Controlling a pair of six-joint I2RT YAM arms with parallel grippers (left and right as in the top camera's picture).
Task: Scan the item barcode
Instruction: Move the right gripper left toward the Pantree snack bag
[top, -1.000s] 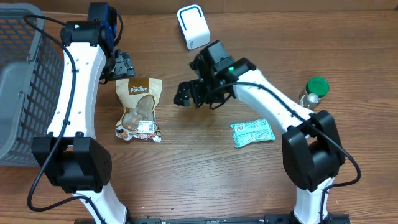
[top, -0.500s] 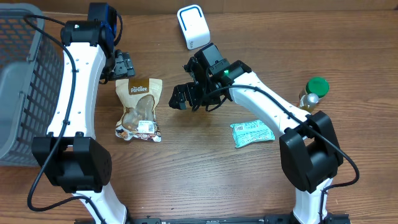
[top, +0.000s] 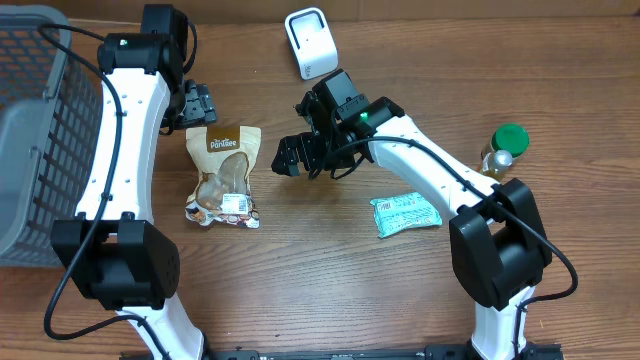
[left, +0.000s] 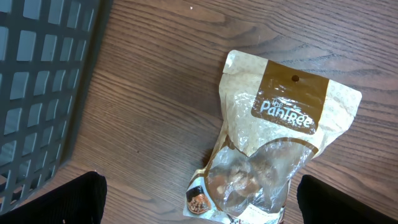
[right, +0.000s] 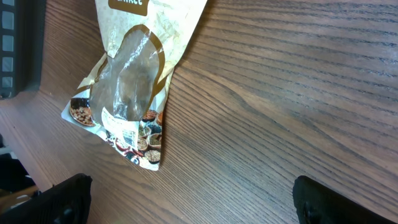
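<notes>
The left gripper (top: 198, 104) hangs wide open and empty, and the snack pouch (top: 224, 176) lies flat on the table (top: 330, 280) just beneath and ahead of its fingertips, not touching them. The right gripper (top: 292, 155), also spread open and empty, points at the pouch from nearby, with bare wood between them.

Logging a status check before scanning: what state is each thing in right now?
left gripper: open, empty
right gripper: open, empty
snack pouch: lying flat, front up, ungripped
green packet: lying flat, ungripped
bottle: green cap on
scanner: standing, no item held to it
</notes>
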